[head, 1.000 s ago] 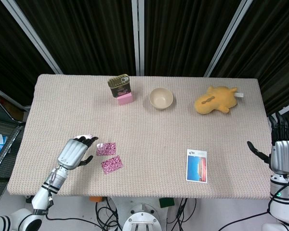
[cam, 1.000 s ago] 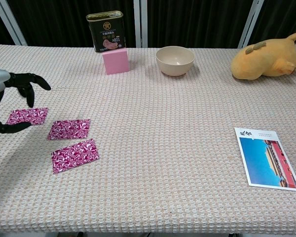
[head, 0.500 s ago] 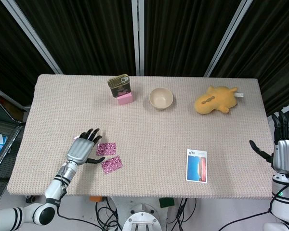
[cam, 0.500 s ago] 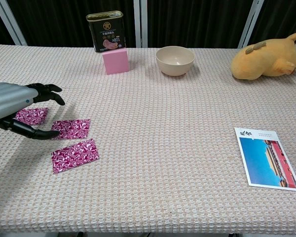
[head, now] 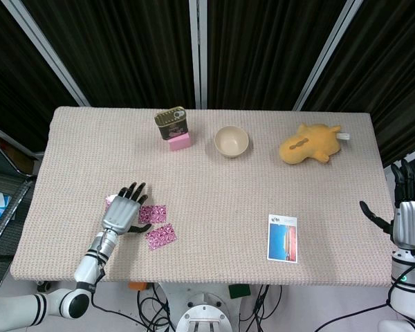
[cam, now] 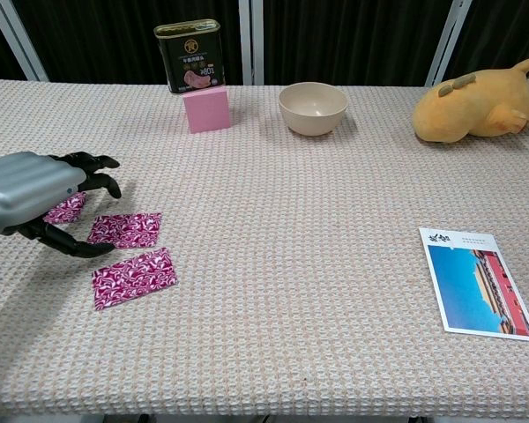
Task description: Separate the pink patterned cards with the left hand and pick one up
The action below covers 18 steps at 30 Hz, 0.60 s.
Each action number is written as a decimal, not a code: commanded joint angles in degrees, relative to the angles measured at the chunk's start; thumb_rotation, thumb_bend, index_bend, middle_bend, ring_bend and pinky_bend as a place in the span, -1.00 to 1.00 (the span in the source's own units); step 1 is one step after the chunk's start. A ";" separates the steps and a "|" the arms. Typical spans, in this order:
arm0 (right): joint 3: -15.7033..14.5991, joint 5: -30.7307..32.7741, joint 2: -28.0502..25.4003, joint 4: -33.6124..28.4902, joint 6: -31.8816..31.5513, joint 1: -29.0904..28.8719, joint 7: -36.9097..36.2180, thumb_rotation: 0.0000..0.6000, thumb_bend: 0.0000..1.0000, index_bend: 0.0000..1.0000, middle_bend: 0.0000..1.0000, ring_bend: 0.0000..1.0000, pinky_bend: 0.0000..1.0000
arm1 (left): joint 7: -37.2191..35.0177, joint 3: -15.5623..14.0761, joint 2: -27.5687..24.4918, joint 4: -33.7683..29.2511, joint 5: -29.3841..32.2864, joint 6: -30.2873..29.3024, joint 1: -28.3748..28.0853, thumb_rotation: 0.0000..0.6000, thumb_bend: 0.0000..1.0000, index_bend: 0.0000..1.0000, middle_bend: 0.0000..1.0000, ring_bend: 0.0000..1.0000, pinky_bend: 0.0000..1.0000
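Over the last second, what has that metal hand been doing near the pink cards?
The left hand slid in over the table towards the middle pink card, so it now hangs over the far-left card and hides most of it. It holds nothing. All three cards, including the nearest one, lie where they were. The right hand hardly moved off the table's edge.

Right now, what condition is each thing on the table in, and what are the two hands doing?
Left hand: fingers spread over the pink cards, holding none.
Right hand: open, off the table's edge.
Pink cards: three, flat, separated.
Can: upright on a pink block.
Bowl: upright, empty.
Postcard: flat, face up.
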<state>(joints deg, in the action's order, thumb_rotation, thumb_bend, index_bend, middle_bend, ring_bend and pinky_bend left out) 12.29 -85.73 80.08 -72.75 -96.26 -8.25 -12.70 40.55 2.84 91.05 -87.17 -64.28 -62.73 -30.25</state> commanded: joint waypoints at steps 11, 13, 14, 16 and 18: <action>-0.23 -0.16 0.63 1.35 0.25 -0.17 -0.56 1.00 -0.14 -1.00 -1.00 -1.00 -1.00 | 0.05 -0.75 1.23 1.34 -0.44 0.03 -0.48 0.06 -0.64 -0.46 -1.00 -1.00 -0.67; -0.27 -0.19 0.64 1.46 0.26 -0.16 -0.64 1.00 -0.14 -1.00 -1.00 -1.00 -1.00 | -0.06 -0.84 1.39 1.47 -0.35 0.13 -0.49 0.07 -0.63 -0.44 -1.00 -1.00 -0.67; -0.30 -0.30 0.63 1.59 0.23 -0.19 -0.75 1.00 -0.14 -1.00 -1.00 -1.00 -1.00 | -0.02 -0.92 1.44 1.45 -0.37 0.15 -0.50 0.07 -0.63 -0.43 -1.00 -1.00 -0.67; -0.35 -0.50 0.74 2.05 0.13 -0.25 -0.90 1.00 -0.15 -1.00 -1.00 -1.00 -1.00 | 0.09 -1.15 1.58 1.49 -0.74 -0.04 -0.52 0.09 -0.62 -0.38 -1.00 -1.00 -0.67; -0.38 -0.51 0.89 2.32 0.17 -0.29 -1.04 1.00 -0.15 -1.00 -1.00 -1.00 -1.00 | -0.19 -1.31 1.86 1.72 -1.36 -0.50 -0.40 0.13 -0.62 -0.36 -1.00 -1.00 -0.67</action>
<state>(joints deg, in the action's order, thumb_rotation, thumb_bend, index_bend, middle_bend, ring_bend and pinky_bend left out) 11.93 -86.22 80.93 -70.47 -96.10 -8.52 -13.70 40.47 1.61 92.79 -85.55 -65.46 -63.07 -30.70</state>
